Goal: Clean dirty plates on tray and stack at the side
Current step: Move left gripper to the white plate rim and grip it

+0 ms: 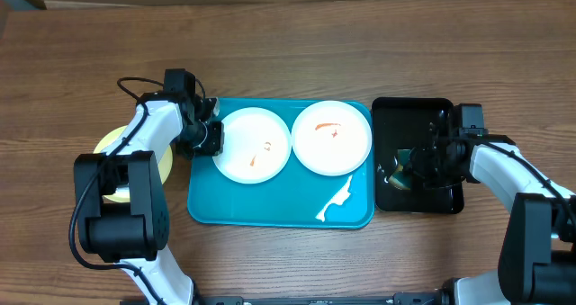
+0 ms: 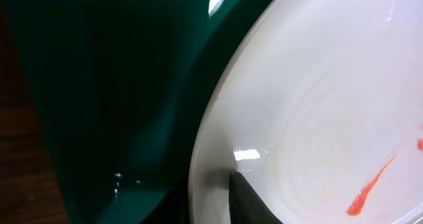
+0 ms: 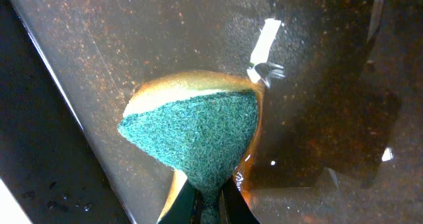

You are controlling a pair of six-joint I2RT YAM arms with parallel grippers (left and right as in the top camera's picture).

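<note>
Wooden table (image 1: pixel 288 53) held your turquoise tray (image 1: pixel 270 210), where the left plate (image 1: pixel 252 143) and the right plate (image 1: pixel 331 137), both white, showed orange smears; a pale plate (image 1: pixel 108 143) lay off its left edge. Your left gripper (image 1: pixel 216 139) touched the left plate's rim, but its grip could not be told. Your right gripper (image 1: pixel 416 165), clamped on the sponge (image 3: pixel 198 138) over the black tray (image 1: pixel 396 112), had the right plate near on its left.

The wooden table (image 1: pixel 315 35) carries a yellow-green plate (image 1: pixel 105 143), the turquoise tray (image 1: pixel 261 201) and a black tray (image 1: pixel 400 112), left to right.

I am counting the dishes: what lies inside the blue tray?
Inside the tray lie two white plates with orange smears: the left plate and the right plate. The left claw covers the left plate's edge.
</note>
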